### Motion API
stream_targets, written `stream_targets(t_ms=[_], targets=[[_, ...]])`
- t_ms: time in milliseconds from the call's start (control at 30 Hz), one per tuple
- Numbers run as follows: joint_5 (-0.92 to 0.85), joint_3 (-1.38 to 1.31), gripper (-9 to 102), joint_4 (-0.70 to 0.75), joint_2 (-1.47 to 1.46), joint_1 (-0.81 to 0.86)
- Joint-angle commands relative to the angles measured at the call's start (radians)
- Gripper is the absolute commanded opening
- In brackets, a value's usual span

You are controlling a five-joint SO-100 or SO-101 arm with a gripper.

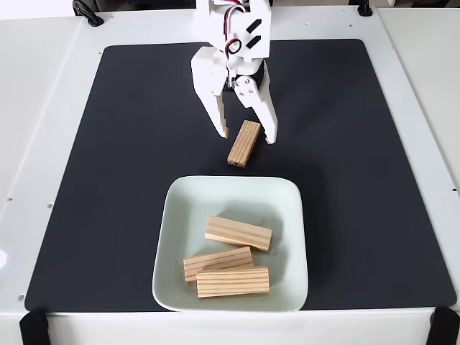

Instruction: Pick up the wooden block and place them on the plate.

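One wooden block (244, 143) lies on the black mat just beyond the far rim of the plate (175, 215), angled slightly. My white gripper (248, 136) hangs over it with the jaws open, one fingertip at the block's upper left and the other at its upper right, so the block's far end sits between them. Three more wooden blocks rest inside the pale mint square plate: one (238, 233) near its middle and two (218, 261) (233, 282) side by side toward the near rim.
The black mat (129, 144) covers most of the white table (43, 108). Black clamps sit at the table's near corners (32, 327) and a black cable at the far left (86, 13).
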Motion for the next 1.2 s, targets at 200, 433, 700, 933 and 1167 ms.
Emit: stream_targets(t_ms=[200, 433, 700, 933, 1167], targets=[[-0.002, -0.083, 27, -0.005, -0.061, 0.000], [0.000, -0.133, 27, 0.000, -0.129, 0.000], [0.000, -0.121, 18, 0.000, -0.135, 0.005], [0.000, -0.118, 0, 0.002, -0.130, -0.002], [0.069, -0.110, 1, -0.011, -0.031, 0.005]])
